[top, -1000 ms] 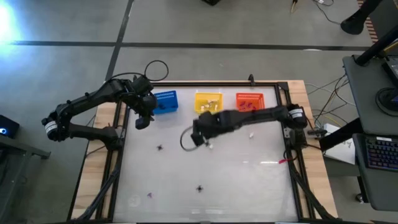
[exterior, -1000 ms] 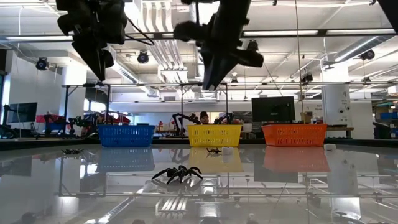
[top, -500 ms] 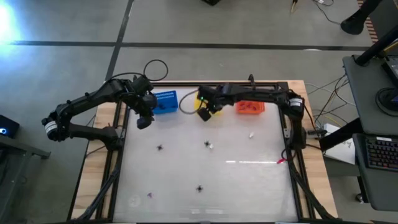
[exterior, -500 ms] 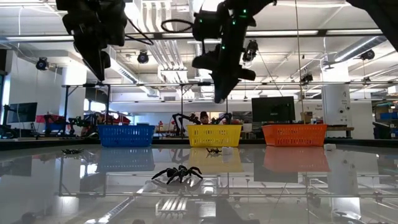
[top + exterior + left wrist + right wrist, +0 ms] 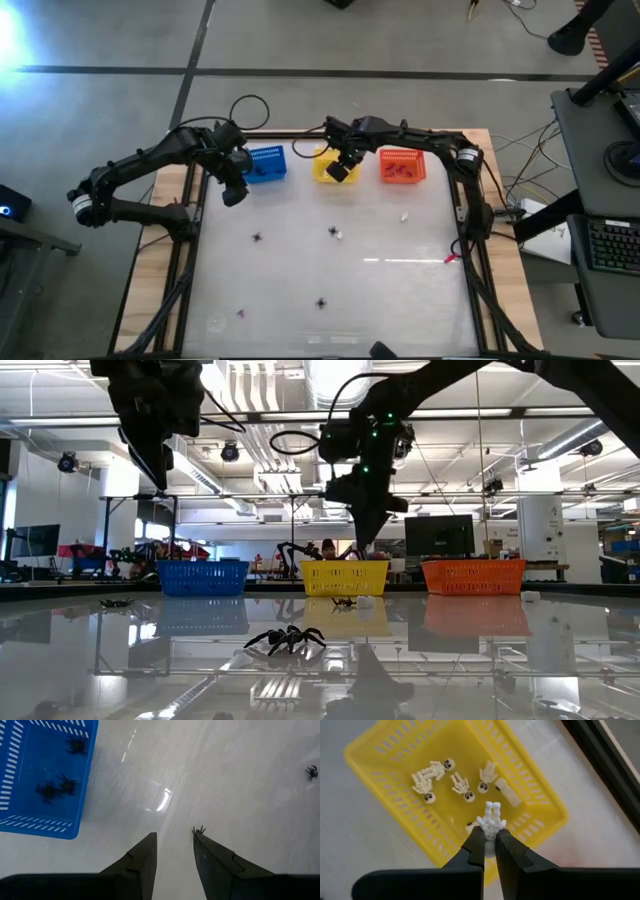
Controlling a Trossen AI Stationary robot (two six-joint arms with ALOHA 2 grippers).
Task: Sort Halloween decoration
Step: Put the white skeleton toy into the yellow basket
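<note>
High view: right gripper [image 5: 340,170] is poised above the yellow basket [image 5: 326,160]; left gripper [image 5: 233,192] waits just beside the blue basket [image 5: 266,164]. Loose spiders [image 5: 257,238] are scattered on the table [image 5: 400,290].

Low view: basket contents are hidden by the walls.

Left wrist view: fingers are parted, nothing held.

Right wrist view: a white skeleton [image 5: 491,821] is pinched, long axis along the fingers, directly over the basket, where other skeletons [image 5: 431,774] lie.

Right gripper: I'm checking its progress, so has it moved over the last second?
Yes. The right gripper, shut on a white skeleton, went from mid-table back to above the yellow basket.
</note>
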